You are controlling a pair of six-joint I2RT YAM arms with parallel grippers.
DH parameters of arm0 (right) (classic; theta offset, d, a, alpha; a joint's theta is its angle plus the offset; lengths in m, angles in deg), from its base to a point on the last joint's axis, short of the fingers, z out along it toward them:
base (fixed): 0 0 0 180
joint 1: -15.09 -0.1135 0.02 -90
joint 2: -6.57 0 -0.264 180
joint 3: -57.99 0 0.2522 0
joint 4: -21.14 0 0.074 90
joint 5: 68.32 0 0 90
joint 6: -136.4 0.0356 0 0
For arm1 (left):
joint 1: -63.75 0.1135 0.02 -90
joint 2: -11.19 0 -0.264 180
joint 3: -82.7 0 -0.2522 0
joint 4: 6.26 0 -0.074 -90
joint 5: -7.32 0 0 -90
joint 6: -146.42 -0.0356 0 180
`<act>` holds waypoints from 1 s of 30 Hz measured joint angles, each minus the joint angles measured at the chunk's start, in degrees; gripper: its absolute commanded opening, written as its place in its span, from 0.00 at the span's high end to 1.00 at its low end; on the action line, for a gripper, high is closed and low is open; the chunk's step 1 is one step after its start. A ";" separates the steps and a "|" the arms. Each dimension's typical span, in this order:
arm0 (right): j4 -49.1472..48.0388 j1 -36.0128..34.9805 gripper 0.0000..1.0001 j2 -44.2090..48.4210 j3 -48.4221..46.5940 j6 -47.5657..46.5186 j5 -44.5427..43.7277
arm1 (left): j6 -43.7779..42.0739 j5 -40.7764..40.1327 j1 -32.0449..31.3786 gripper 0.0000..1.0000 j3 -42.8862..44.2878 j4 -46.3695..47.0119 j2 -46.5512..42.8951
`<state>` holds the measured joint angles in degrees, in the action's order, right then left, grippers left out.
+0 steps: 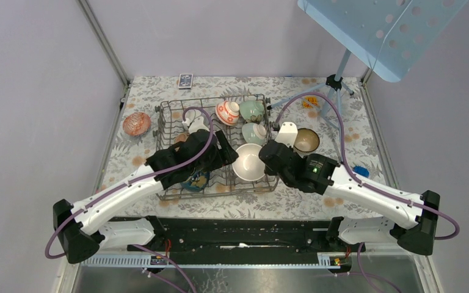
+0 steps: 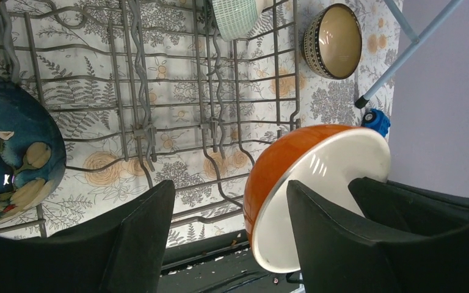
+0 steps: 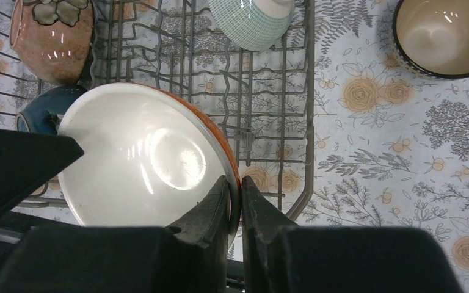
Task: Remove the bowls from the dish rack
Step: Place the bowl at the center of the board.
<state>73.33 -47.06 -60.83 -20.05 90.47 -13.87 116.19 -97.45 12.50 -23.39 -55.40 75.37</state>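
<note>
Within wire dish rack (image 3: pixel 309 122), glossy round bowl (image 3: pixel 140 159)

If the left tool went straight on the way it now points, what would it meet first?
Probably the dish rack: its wire floor fills the gap ahead of the left tool. The orange bowl, gripped at its rim by the right tool, sits close alongside and might be brushed first; depth is unclear.

Open dish rack (image 2: pixel 295 61) floor between blue bowl (image 2: pixel 12 159) and orange bowl (image 2: pixel 281 174), tines (image 2: pixel 137 61) throughout.
</note>
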 measured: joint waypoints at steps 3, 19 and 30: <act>-0.81 0.59 1.00 -0.59 0.00 -0.02 1.22 | -0.59 0.11 -0.13 0.28 -0.70 0.22 -0.50; -3.23 0.76 1.00 -0.85 0.00 0.33 3.87 | -3.67 3.93 -0.33 0.71 -2.78 3.69 0.35; -3.41 0.79 1.00 -1.05 0.00 0.31 4.79 | -5.64 5.51 -0.50 1.00 -4.11 4.55 0.44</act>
<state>69.92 -46.28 -61.88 -20.05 90.78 -9.08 110.55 -91.94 12.00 -27.50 -50.85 75.81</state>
